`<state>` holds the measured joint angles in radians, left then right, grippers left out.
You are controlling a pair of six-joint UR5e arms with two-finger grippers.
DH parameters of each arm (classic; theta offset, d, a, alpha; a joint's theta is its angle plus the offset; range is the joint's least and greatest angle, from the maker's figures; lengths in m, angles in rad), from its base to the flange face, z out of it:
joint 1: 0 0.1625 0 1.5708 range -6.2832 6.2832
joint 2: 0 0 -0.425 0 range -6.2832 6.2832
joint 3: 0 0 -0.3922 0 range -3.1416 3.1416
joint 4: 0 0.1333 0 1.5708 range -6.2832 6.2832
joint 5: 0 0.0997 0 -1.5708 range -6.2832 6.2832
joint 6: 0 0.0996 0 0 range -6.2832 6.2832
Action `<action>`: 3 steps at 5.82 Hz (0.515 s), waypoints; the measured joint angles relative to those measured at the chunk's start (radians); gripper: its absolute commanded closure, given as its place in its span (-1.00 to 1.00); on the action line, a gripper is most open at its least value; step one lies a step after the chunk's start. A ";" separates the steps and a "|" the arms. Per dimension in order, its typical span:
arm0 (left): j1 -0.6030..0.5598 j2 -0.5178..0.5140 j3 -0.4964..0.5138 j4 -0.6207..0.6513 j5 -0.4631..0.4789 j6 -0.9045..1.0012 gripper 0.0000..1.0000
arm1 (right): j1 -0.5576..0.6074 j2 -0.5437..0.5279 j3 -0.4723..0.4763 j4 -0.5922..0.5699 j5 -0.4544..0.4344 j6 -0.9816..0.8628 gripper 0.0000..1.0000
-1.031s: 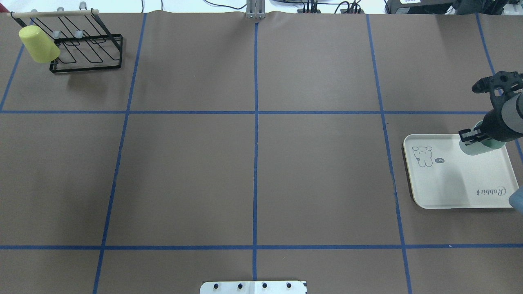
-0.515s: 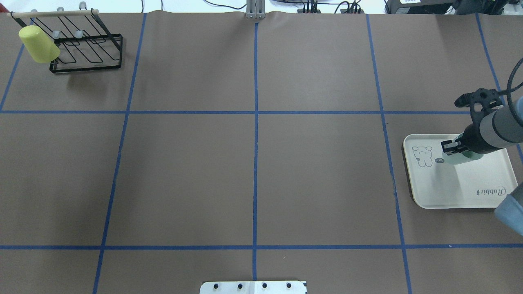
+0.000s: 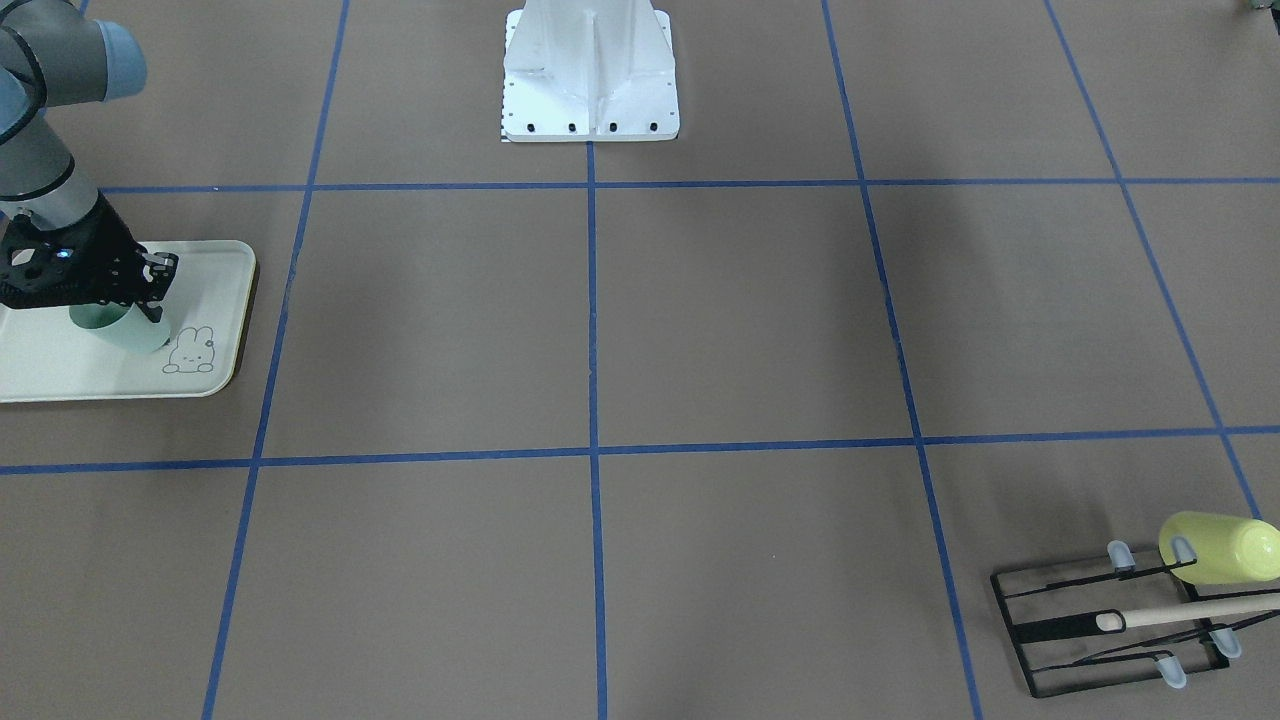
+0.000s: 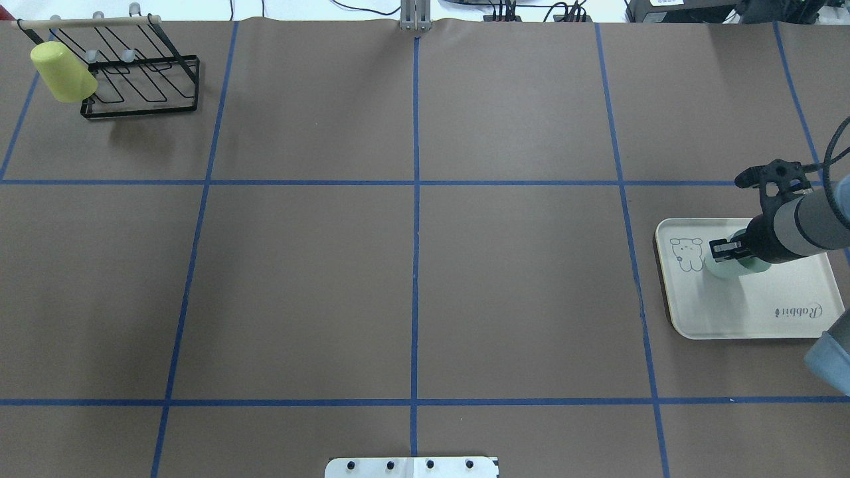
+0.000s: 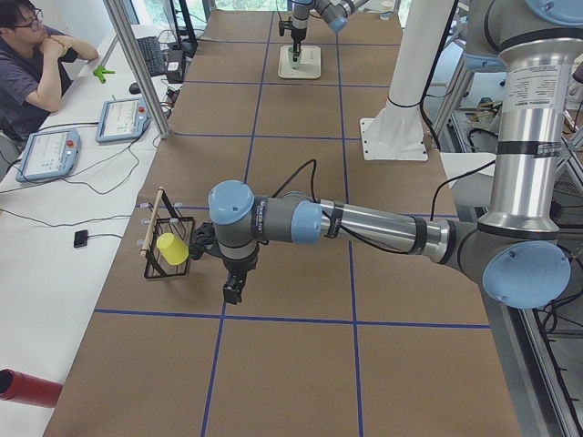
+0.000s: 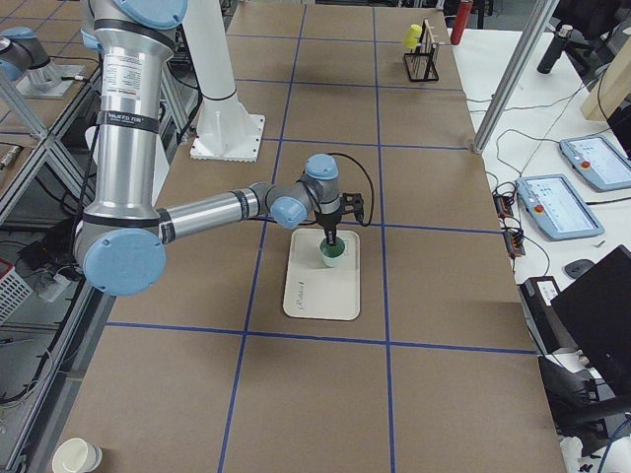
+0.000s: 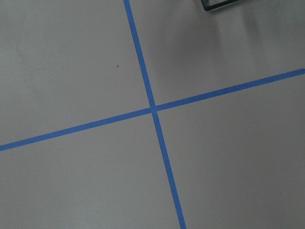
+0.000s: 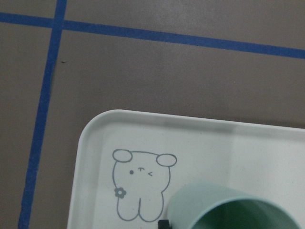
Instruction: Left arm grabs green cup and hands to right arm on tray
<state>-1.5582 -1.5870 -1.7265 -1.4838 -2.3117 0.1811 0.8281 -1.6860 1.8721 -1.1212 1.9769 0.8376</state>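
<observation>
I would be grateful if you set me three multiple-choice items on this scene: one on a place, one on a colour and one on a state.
1. Where is the green cup?
A. In a person's hand
B. At the tray, beside its bunny drawing
C. On a shelf

2. What colour is the other cup, on the wire rack?
A. Red
B. Blue
C. Yellow-green

3. How is the right gripper?
A. Open and clear of everything
B. Out of every view
C. Shut on the green cup

Key: 1 B, the overhead view shows it next to the bunny; 2 C, it shows pale yellow-green at the rack's end; 3 C, the gripper clamps the cup's rim.
</observation>
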 measured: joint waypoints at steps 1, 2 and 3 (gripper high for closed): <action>0.000 0.004 -0.003 -0.001 0.000 -0.001 -1.00 | 0.005 -0.002 0.015 -0.007 0.004 -0.003 -1.00; -0.001 0.007 -0.005 -0.001 -0.003 -0.004 -1.00 | 0.028 -0.001 0.063 -0.079 0.018 -0.019 -1.00; -0.001 0.008 -0.005 -0.002 -0.005 -0.007 -1.00 | 0.070 0.019 0.141 -0.239 0.034 -0.088 -1.00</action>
<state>-1.5596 -1.5792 -1.7315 -1.4854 -2.3167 0.1746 0.8984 -1.6667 2.0133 -1.3606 2.0113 0.7494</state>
